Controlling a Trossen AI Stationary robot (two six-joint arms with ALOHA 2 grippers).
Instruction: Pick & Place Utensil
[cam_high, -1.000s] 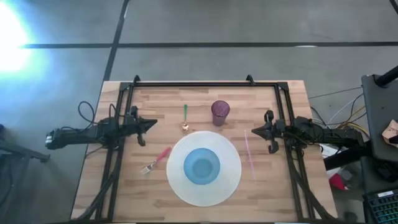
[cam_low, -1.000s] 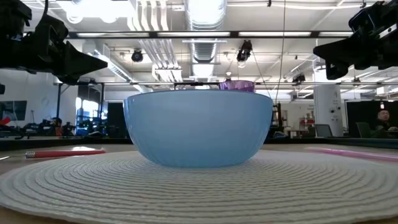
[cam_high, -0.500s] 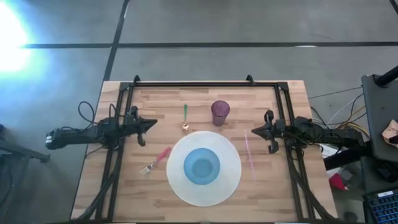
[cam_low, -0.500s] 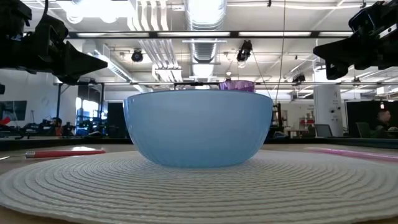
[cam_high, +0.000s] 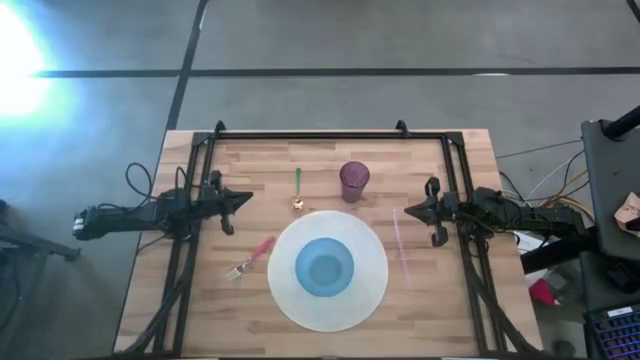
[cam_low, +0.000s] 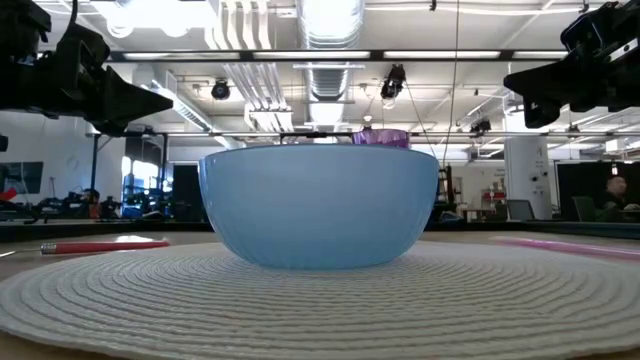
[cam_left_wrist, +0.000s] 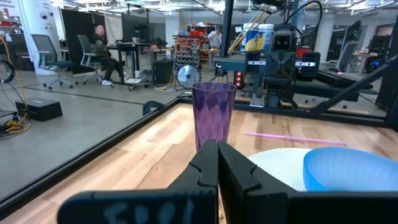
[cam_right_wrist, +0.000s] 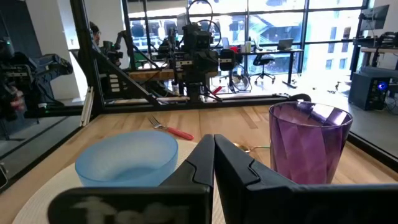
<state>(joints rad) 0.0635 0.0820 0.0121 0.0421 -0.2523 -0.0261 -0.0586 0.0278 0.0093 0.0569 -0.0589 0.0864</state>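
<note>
A fork with a red handle (cam_high: 252, 258) lies flat on the wood left of the white round placemat (cam_high: 372, 290). A spoon with a green handle (cam_high: 298, 188) lies at the far side, left of the purple cup (cam_high: 354, 181). A thin pink straw (cam_high: 401, 247) lies right of the mat. A blue bowl (cam_high: 326, 267) stands on the mat's middle. My left gripper (cam_high: 247, 199) hovers shut at the table's left, my right gripper (cam_high: 404, 211) shut at its right, both above the table and apart from every utensil.
A black frame (cam_high: 310, 134) runs along the table's far edge and down both sides under the arms. Bare wood lies between the fork and the left gripper and along the near edge. People sit at desks in the room beyond.
</note>
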